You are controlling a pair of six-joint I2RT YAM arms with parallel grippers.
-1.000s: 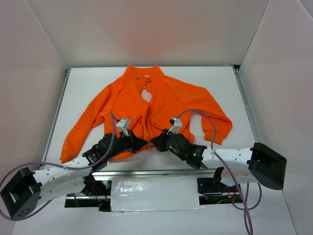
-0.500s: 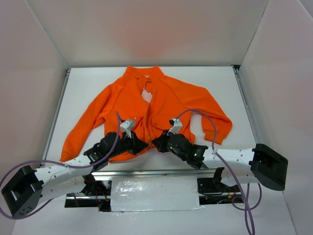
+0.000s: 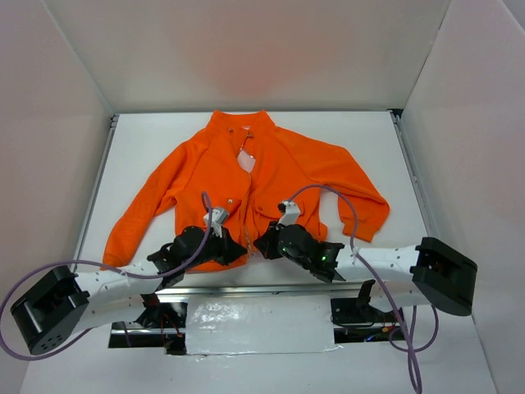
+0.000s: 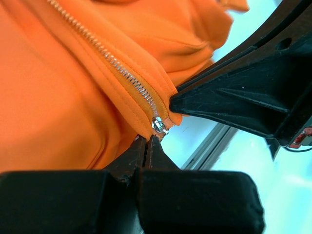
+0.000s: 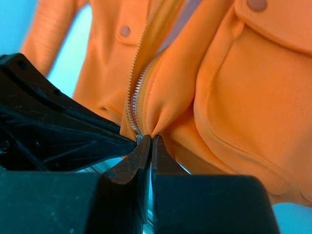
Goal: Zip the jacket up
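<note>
- Clearly, the jacket lies flat, its hem at the near edge of the table, front unzipped.
- Its zipper halves are joined only at the bottom; all the zipping is left.
- At the hem, the left gripper and the right gripper each pinch the fabric, fingers closed.

Top cam looks down; 2 wrist cams close-up, sharing jacket hem.

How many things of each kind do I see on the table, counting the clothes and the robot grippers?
orange jacket: 1
grippers: 2 (left gripper, right gripper)
total: 3
</note>
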